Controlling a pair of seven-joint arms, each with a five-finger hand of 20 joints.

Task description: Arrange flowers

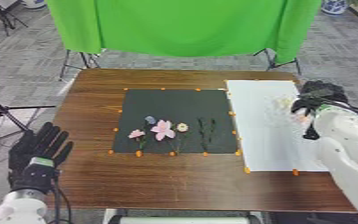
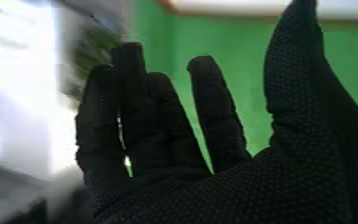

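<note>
In the head view, my right hand (image 1: 319, 97) is over the right part of the white sheet (image 1: 260, 127), near some pale, faint flowers (image 1: 283, 103). My left hand (image 1: 39, 150) stays off the table's left edge with its fingers straight. On the black sheet (image 1: 171, 102) lie a pink lily-like flower (image 1: 163, 130), a small pink flower (image 1: 136, 134), a blue flower (image 1: 150, 120), a cream flower (image 1: 182, 127) and green stems (image 1: 207, 134). In the right wrist view, my right hand (image 2: 246, 185) has straight fingers, with nothing seen in it.
Orange tape pieces (image 1: 247, 170) mark the edges of both sheets on the brown table (image 1: 175, 185). Behind the table hangs a green cloth (image 1: 175, 25). A black tripod (image 1: 7, 112) stands beyond the left edge.
</note>
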